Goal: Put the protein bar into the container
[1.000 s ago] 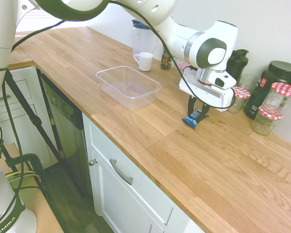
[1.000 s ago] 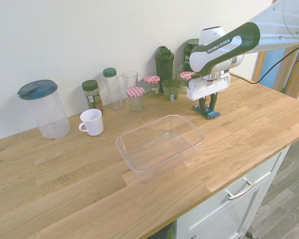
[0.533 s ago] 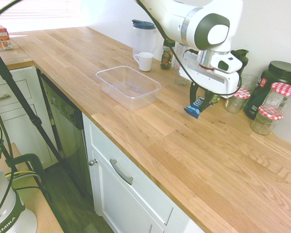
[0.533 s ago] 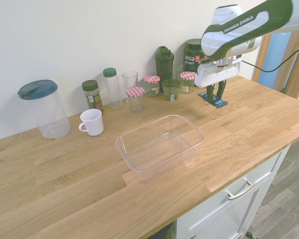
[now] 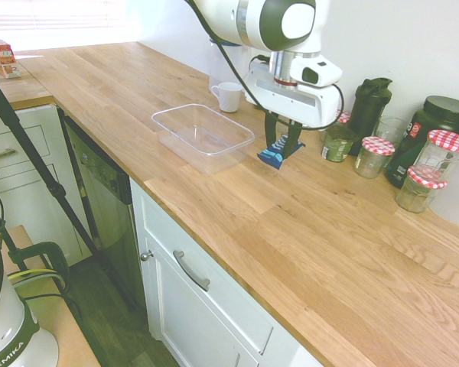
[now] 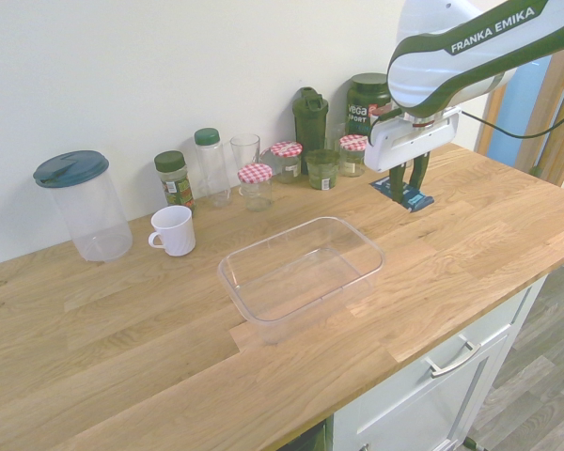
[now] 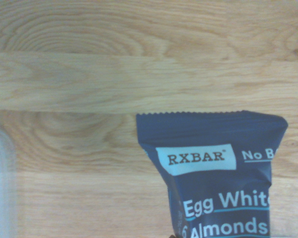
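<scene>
one flat blue foil protein bar [image 5: 275, 151] pinched in claw [image 5: 279, 145], above woodgrain counter [image 5: 329, 229].

The protein bar [image 5: 274, 152] hangs above the counter [image 5: 306, 229] (just beside the container [image 5: 203, 135]), mug [image 5: 229, 96] behind.

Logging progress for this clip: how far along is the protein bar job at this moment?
Done: the protein bar is picked up, clamped in the shut fingers of the gripper and hanging clear of the wooden counter. In hand: carrying it; the bar is beside the container, not above it. Left: move over the container, which holds nothing, and release the bar inside.
</scene>
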Controlling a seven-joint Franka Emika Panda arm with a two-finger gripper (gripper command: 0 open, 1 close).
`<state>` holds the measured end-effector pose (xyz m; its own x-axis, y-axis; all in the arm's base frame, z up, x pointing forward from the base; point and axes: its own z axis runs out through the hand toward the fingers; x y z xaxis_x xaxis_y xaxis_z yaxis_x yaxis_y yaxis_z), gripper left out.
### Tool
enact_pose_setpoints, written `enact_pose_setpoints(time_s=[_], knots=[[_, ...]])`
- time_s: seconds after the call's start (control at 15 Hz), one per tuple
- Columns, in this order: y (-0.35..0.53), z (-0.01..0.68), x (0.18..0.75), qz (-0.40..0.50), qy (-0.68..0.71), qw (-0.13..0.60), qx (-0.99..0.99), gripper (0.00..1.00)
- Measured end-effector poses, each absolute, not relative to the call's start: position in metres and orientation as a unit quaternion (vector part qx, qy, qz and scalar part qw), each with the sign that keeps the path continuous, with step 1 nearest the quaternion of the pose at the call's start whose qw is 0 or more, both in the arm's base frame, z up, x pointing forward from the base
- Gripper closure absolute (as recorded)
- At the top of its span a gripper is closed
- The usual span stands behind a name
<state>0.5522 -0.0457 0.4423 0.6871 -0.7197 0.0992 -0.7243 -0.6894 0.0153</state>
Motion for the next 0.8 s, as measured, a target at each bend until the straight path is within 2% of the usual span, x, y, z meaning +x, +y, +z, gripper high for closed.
enact_pose_setpoints(time_s=[0.8], knots=[[0.09, 0.467, 0.534, 0.07, -0.347, 0.046, 0.934, 1.0]])
